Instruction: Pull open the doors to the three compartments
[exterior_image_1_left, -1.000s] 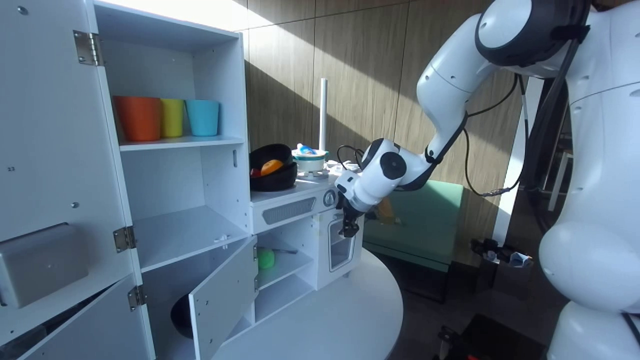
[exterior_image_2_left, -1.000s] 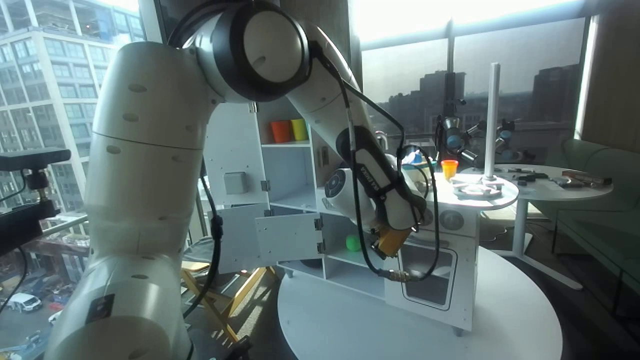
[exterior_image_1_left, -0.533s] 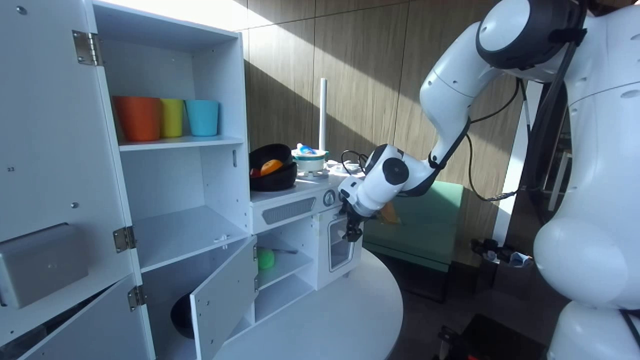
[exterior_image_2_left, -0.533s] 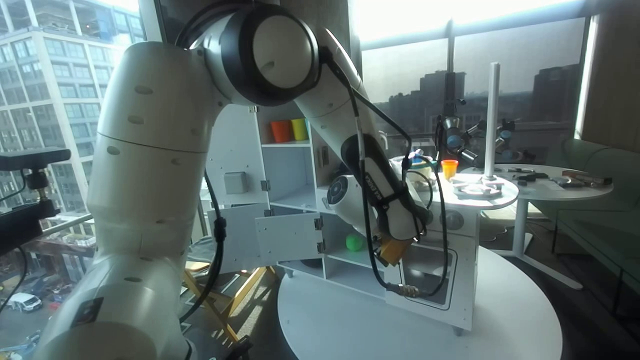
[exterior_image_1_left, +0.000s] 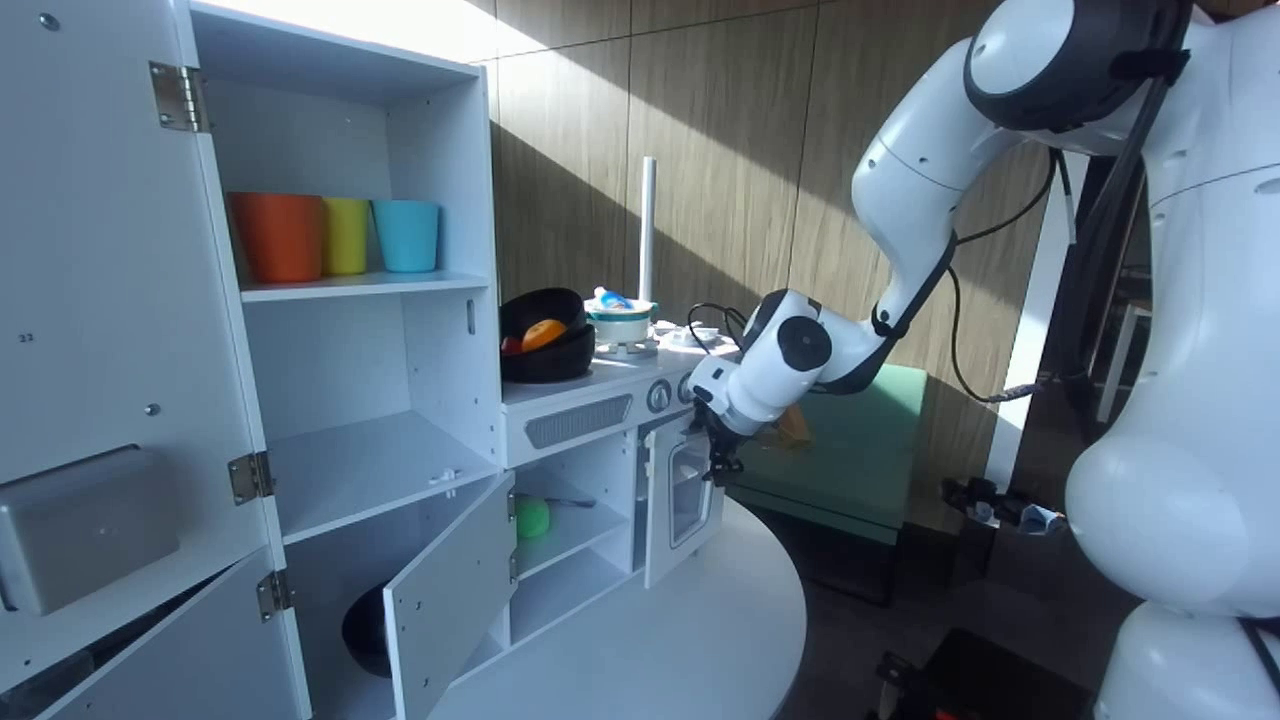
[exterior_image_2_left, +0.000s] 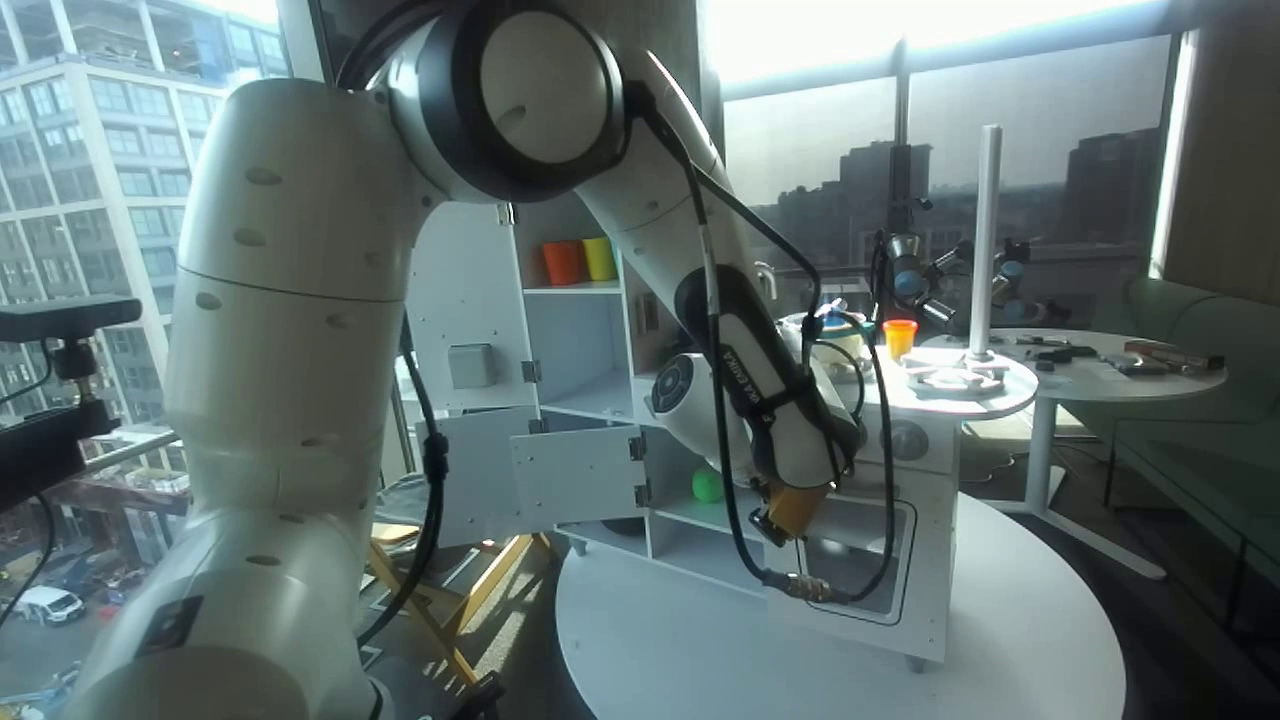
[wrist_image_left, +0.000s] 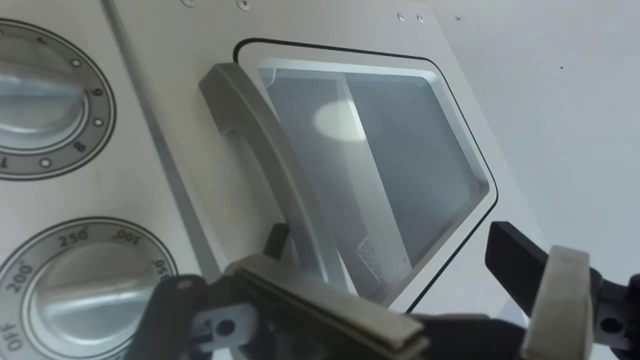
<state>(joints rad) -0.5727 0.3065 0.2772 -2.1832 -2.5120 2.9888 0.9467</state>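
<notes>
- Find jaws spread wide at the bottom of the wrist view, blurred and partly cut off by the view's edge.
- Past the jaws, see the handle (wrist_image_left: 277, 165), with one jaw covering the lower end; can't tell touching from just beside.
- Make out two dials (wrist_image_left: 92, 295) near the handle, both cut off by the view's edges, the lower also partly behind a jaw.
- Then see the oven door (exterior_image_1_left: 680, 505), ajar, partly masked in both exterior views by arm (exterior_image_2_left: 285, 380), jaws or cable (exterior_image_2_left: 805, 587).
- Beyond, see the middle compartment (exterior_image_1_left: 585, 525), uncovered, with a green thing (exterior_image_1_left: 532, 518) inside, hard to name.
- Farther, see the middle door (exterior_image_1_left: 450, 595), swung open across part of the lower-left compartment (exterior_image_1_left: 340, 560), cut off at the bottom.
- Behind that door, catch only part of a black bowl (exterior_image_1_left: 363, 632).
- Farthest along, see the lower-left door (exterior_image_1_left: 190, 660), also open, cut off at the left and bottom.
- Against the earlier frame, find the oven door changed from flush to ajar, now showing a thin strip of the oven compartment (exterior_image_1_left: 641, 520), and the jaws shifted slightly rightward in an exterior view.
</notes>
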